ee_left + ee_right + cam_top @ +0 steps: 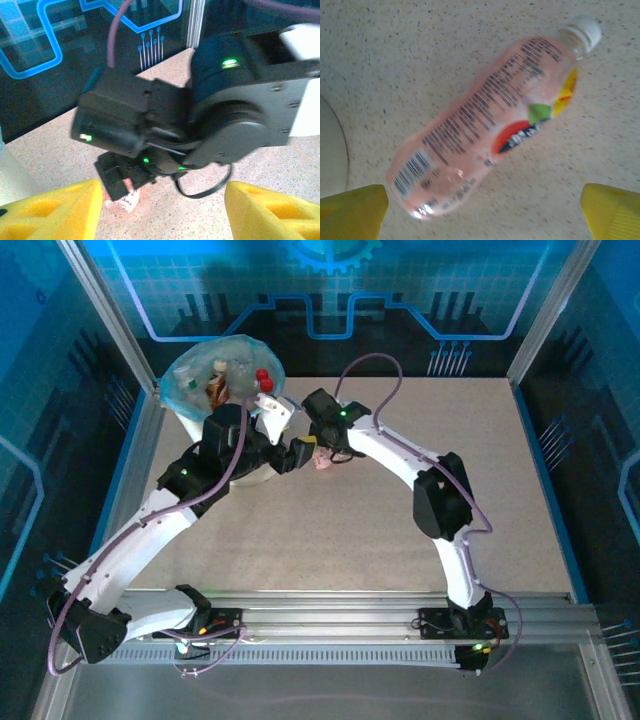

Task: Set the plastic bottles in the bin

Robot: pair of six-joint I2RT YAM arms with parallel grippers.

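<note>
Bottle [490, 125], pink-labelled, lies on its side on the desk [330, 540] directly under the right hand [480, 215], whose fingers are spread wide and empty. Its long axis runs diagonally to the finger gap, white cap [585, 31] farthest from the fingertips, so some wrist turn looks needed. Left hand [160, 215], also spread and empty, hovers just beside. The bin [172, 388], holding other bottles [262, 375], stands near on the left.

We see a robotics lab cell: aluminium frame posts [105, 315] left and right, blue circuit-pattern panels [330, 280] on the far wall, left arm [150, 530] and right arm [400, 455] bolted to the near rail [330, 612].
</note>
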